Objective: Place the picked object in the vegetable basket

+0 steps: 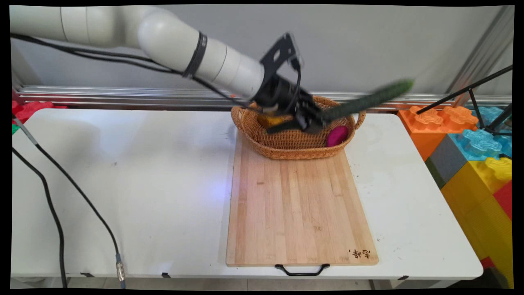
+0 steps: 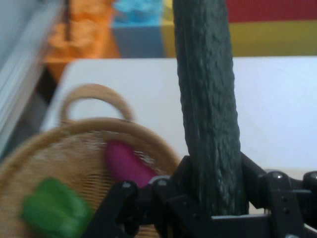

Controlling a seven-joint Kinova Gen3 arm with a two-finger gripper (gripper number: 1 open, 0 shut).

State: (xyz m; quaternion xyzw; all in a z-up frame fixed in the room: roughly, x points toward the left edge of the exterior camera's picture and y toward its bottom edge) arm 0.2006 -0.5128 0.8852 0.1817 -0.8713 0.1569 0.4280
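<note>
My black gripper (image 1: 317, 121) is shut around the middle part of a long dark green cucumber (image 1: 368, 101), whose longer end sticks out up and to the right, over the right rim of the wicker basket (image 1: 286, 149). In the hand view the cucumber (image 2: 208, 99) rises straight from between the fingers of the gripper (image 2: 213, 191). The basket stands at the far end of a wooden cutting board (image 1: 299, 209). Inside it lie a magenta vegetable (image 1: 337, 135), a yellow-orange item (image 1: 270, 121) partly hidden by the hand, and a green pepper (image 2: 54, 208).
Large orange, blue, yellow and grey toy blocks (image 1: 475, 151) stand off the table's right edge, with black tripod legs (image 1: 470, 92) above them. A black cable (image 1: 73, 192) hangs over the table's left part. The board has a black handle (image 1: 302, 270) at its near edge.
</note>
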